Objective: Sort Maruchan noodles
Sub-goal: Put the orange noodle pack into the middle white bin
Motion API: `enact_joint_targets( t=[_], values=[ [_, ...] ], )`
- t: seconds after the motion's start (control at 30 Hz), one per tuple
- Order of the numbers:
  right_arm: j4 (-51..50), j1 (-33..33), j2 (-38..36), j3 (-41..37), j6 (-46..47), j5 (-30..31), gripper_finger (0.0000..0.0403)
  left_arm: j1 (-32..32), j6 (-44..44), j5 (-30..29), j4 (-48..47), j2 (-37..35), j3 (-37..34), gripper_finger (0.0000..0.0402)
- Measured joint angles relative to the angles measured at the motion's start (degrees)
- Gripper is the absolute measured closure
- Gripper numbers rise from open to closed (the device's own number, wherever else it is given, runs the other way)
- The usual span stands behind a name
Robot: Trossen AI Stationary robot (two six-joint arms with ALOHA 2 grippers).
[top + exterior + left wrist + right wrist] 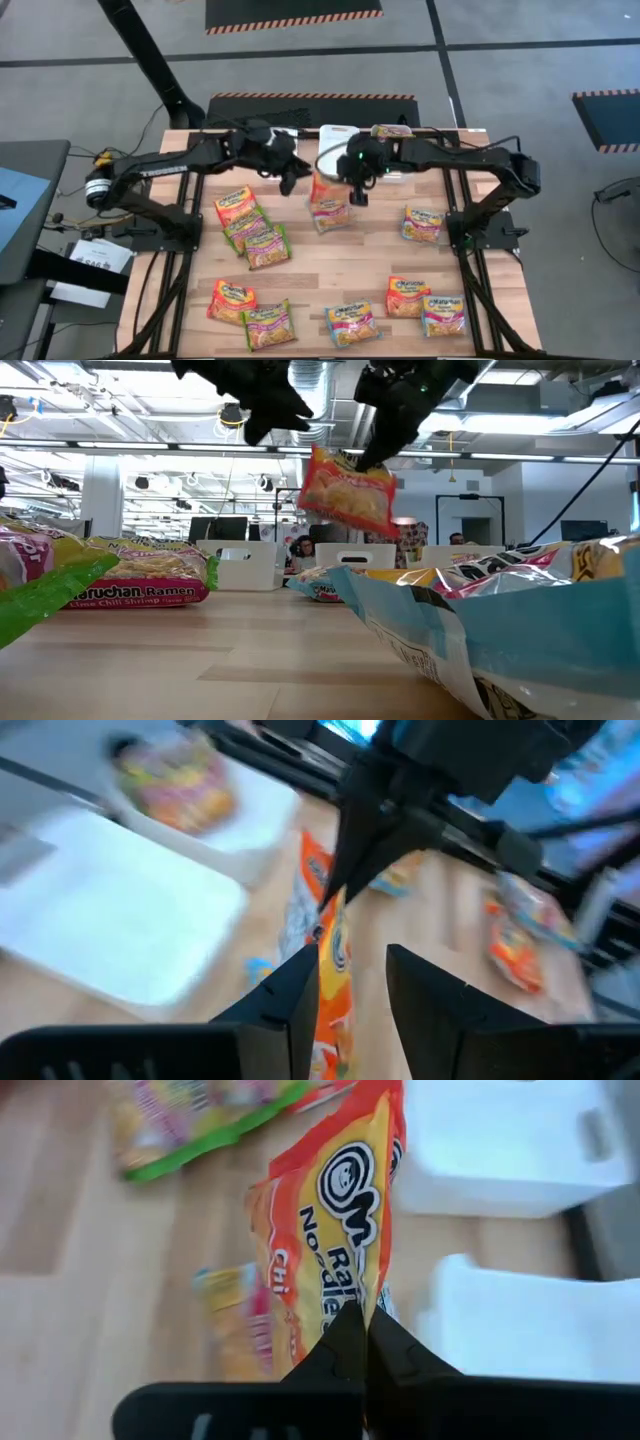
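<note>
Tabletop; right tool [366,1342] pinching orange packet [335,1220]

I see one packet [328,188] hanging above the surface's [330,265] middle, just before the bins [340,140] at the far edge; other packets [250,232] lie along the left side, right side and near edge.

wooden table [330,270], white bins [340,138], grey floor [520,70]
</note>
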Motion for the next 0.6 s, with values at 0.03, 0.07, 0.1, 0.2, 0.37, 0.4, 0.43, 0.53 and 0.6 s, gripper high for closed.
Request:
enact_joint_targets(
  t=[0.03, 0.07, 0.1, 0.2, 0.37, 0.4, 0.43, 0.53, 0.6],
  values=[
    [-0.05, -1.33, 0.0, 0.73, -0.78, 0.03, 0.0397, 0.51, 0.82, -1.07, -1.13, -0.84, -0.01, 0.0297],
    [0.26, -2.63, 0.06, 1.42, -1.49, 0.1, 0.0397, 1.03, 1.69, -2.14, -2.02, -1.58, -0.01, 0.0297],
    [0.97, -4.1, 0.09, 2.05, -2.27, 0.18, 0.0397, 1.48, 2.53, -3.15, -2.2, -2.13, -0.01, 0.0297],
    [2.69, -8.24, 0.13, 3.5, -3.98, 1.05, 0.0397, 2.96, 4.55, -5.81, -3.35, -3.56, -0.01, 0.0297],
    [8.51, -14.68, 0.15, 3.76, -6.92, 2.19, 0.0397, 5.4, 6.65, -8.12, -3.09, -4.79, -0.01, 0.0297],
    [9.65, -15.86, 0.17, 3.76, -7.36, 2.19, 0.0397, 5.84, 6.84, -8.18, -3.15, -4.84, -0.01, 0.0297],
    [10.62, -17.05, 0.17, 3.76, -7.78, 2.19, 0.0397, 6.29, 6.86, -8.21, -3.19, -4.84, -0.01, 0.0297],
    [13.55, -20.03, 0.23, 3.76, -9.92, 2.19, 0.0397, 7.56, 6.86, -8.18, -3.36, -4.84, -0.01, 0.0297],
    [16.1, -21.45, 0.82, 3.85, -10.23, 2.23, 0.0397, 8.29, 7.21, -8.2, -3.46, -4.84, -0.01, 0.0297]
  ],
)
